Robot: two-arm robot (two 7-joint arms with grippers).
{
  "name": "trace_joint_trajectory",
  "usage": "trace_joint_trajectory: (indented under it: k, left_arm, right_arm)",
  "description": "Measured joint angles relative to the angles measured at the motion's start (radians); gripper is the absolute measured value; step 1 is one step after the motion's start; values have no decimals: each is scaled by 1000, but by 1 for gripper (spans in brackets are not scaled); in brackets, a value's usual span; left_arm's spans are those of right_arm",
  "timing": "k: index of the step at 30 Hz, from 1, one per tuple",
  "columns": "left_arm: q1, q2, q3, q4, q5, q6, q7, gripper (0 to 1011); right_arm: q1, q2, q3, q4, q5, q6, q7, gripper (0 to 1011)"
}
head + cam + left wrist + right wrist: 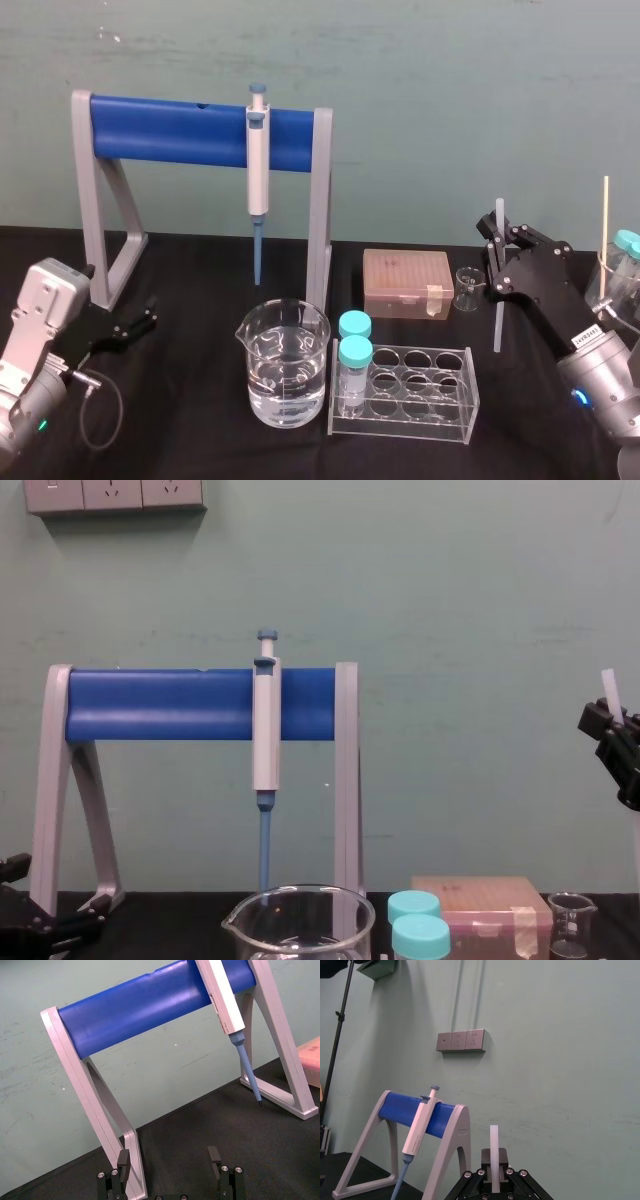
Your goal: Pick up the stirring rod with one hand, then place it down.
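The stirring rod [497, 318] is a thin translucent white stick held upright, off to the right of the small glass beaker [467, 288]. My right gripper [498, 245] is shut on its upper part, and the rod's top pokes out above the fingers. In the right wrist view the rod [493, 1152] stands between the black jaws. The chest view shows the rod's top [611, 692] above the right gripper [612, 728] at the right edge. My left gripper [142, 324] rests open and empty on the black table at the left, near the stand's foot [131, 1170].
A grey and blue stand [190, 130] carries a blue-tipped pipette [258, 170]. In front stand a large beaker of water [284, 362] and a clear tube rack [410, 390] with two teal-capped tubes. A pink tip box [407, 282] sits behind. Teal-capped bottles [625, 250] crowd the right edge.
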Motion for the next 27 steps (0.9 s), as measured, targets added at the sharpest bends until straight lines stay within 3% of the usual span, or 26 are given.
trace_joint_trajectory:
  k: [27]
  left_arm:
    - [0,0,0,0,0,0,0,1001]
  right_arm:
    - [0,0,0,0,0,0,0,72]
